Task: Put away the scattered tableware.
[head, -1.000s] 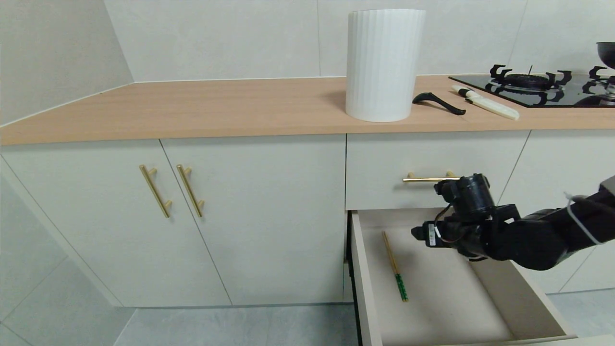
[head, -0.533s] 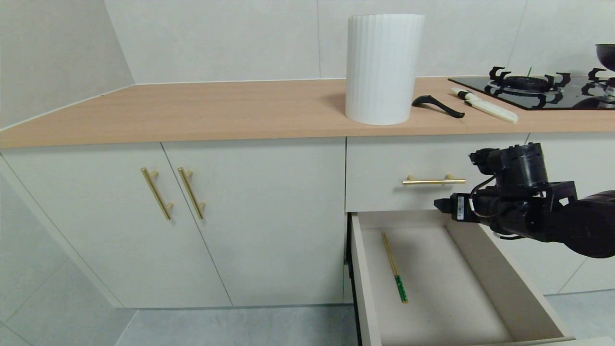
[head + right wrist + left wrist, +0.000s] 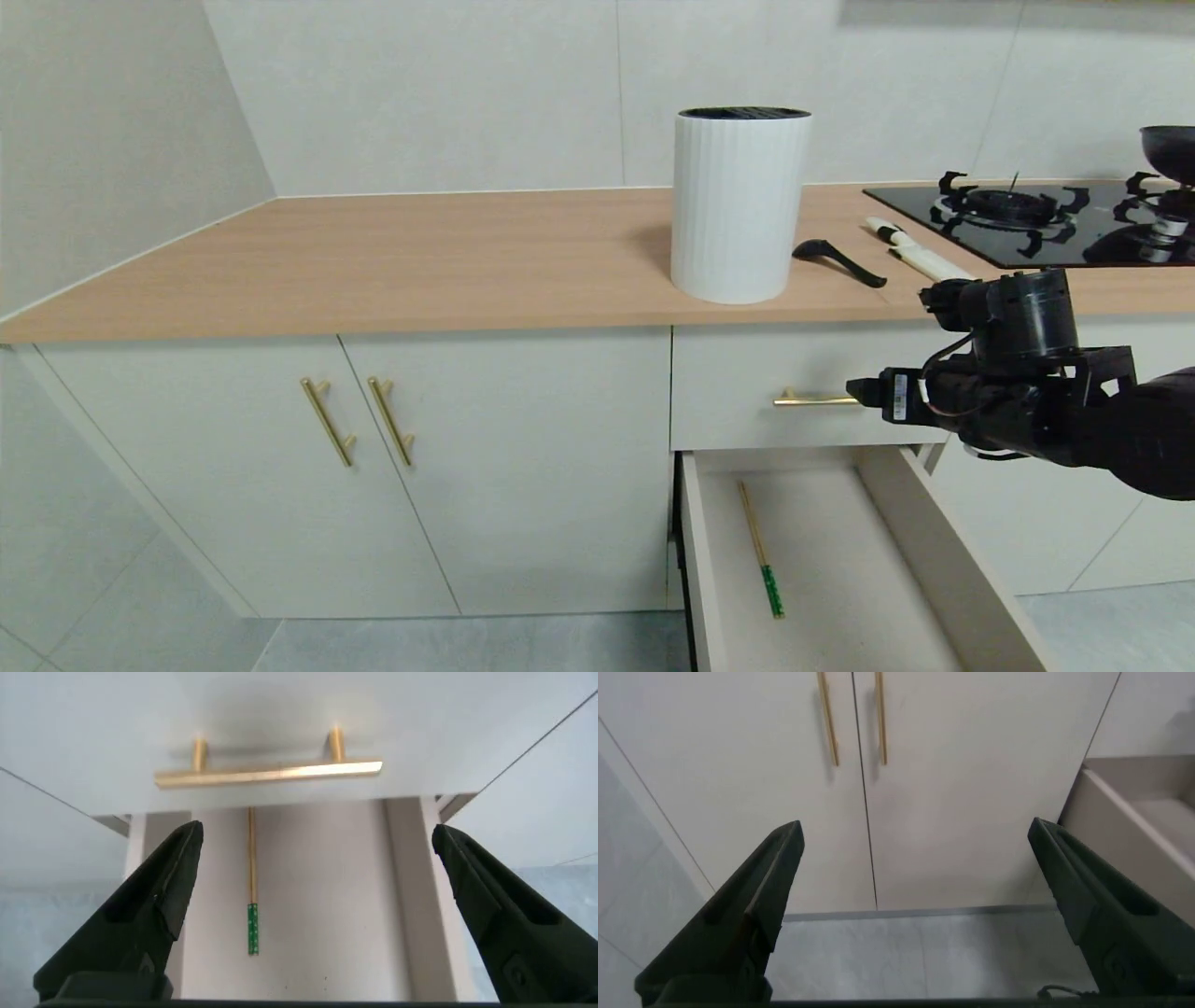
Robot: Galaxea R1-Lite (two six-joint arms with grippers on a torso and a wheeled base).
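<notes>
On the table (image 3: pixel 420 261), the spoon (image 3: pixel 837 261) lies just right of the canister (image 3: pixel 739 205), the knife (image 3: pixel 910 257) right of that, then the stove (image 3: pixel 1027 219). Chopsticks (image 3: pixel 761 551) lie in the open drawer (image 3: pixel 920 541) below.

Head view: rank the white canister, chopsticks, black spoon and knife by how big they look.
1. White canister.
2. Chopsticks, though nearer the camera.
3. Black spoon and knife look alike; the knife's end is hidden.

A kitchen: gas hob (image 3: pixel 1013 210) on wooden counter (image 3: pixel 420 261) above cabinets (image 3: pixel 504 467).
</notes>
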